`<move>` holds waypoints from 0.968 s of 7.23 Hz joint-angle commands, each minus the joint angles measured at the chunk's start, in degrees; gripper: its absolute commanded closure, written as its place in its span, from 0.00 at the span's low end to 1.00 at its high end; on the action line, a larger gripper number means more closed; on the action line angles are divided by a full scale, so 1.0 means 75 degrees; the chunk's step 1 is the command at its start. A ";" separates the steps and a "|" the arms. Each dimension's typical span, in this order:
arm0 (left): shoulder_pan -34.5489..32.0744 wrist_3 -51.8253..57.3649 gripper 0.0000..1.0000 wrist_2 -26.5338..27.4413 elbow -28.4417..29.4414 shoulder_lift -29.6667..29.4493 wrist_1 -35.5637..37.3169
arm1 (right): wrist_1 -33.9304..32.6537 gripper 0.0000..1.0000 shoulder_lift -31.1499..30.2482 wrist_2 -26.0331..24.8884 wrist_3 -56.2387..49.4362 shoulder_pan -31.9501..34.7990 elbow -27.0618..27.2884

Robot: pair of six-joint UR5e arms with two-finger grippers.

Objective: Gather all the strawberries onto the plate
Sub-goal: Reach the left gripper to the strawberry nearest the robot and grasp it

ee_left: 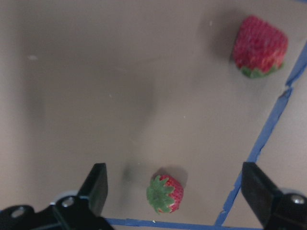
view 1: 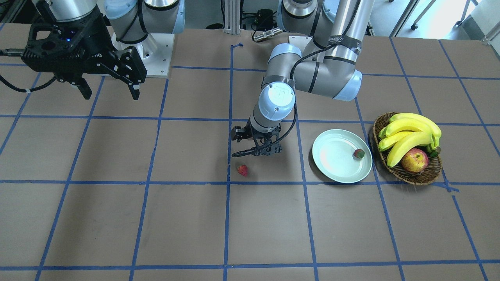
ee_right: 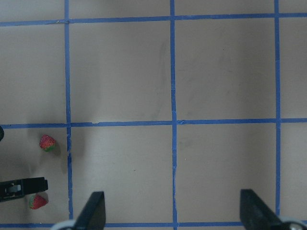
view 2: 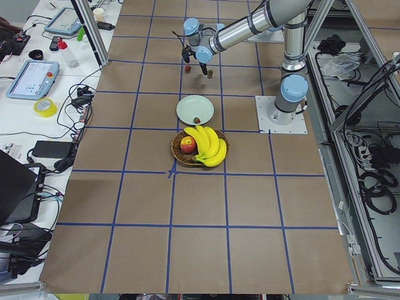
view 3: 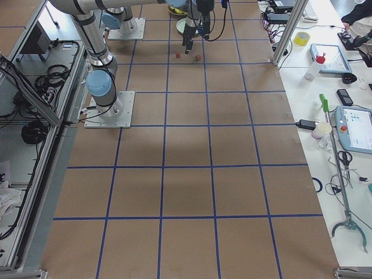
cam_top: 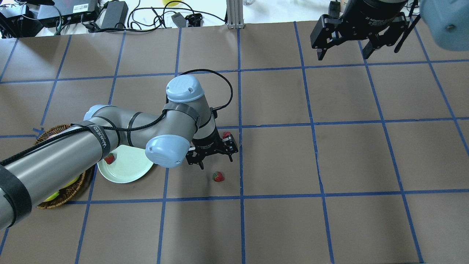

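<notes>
One strawberry (view 1: 359,153) lies in the pale plate (view 1: 332,166) near its basket-side rim. Two more sit on the brown table: one strawberry (cam_top: 218,176) on the robot's side of my left gripper (cam_top: 216,161), the other strawberry (cam_top: 226,135) just beyond it. In the left wrist view the gripper (ee_left: 173,177) is open, with a strawberry (ee_left: 165,194) low between its fingers and apart from both. The second strawberry (ee_left: 259,46) lies farther off. My right gripper (cam_top: 342,55) hangs open and empty, high over the far right.
A wicker basket (view 1: 414,177) with bananas (view 1: 410,132) and an apple (view 1: 414,160) stands right beside the plate. Blue tape lines (cam_top: 240,165) grid the table. Cables and electronics (cam_top: 110,14) line the far edge.
</notes>
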 commanded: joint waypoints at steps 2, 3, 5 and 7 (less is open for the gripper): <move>-0.0169 0.0012 0.23 0.0029 -0.0095 -0.0004 -0.0047 | 0.0000 0.00 0.0000 0.0000 -0.0012 -0.0003 0.0009; -0.0157 0.0036 0.28 0.0052 -0.0165 -0.0004 -0.0047 | 0.0012 0.00 -0.0012 0.0000 -0.0012 -0.0003 0.0009; -0.0157 0.0094 0.27 0.0064 -0.0224 -0.0027 -0.0059 | 0.0012 0.00 0.0000 -0.0012 -0.0012 -0.0003 -0.0003; -0.0157 0.0095 0.44 0.0064 -0.0224 -0.0027 -0.0059 | 0.0000 0.00 0.0000 0.0000 -0.0012 -0.0003 -0.0003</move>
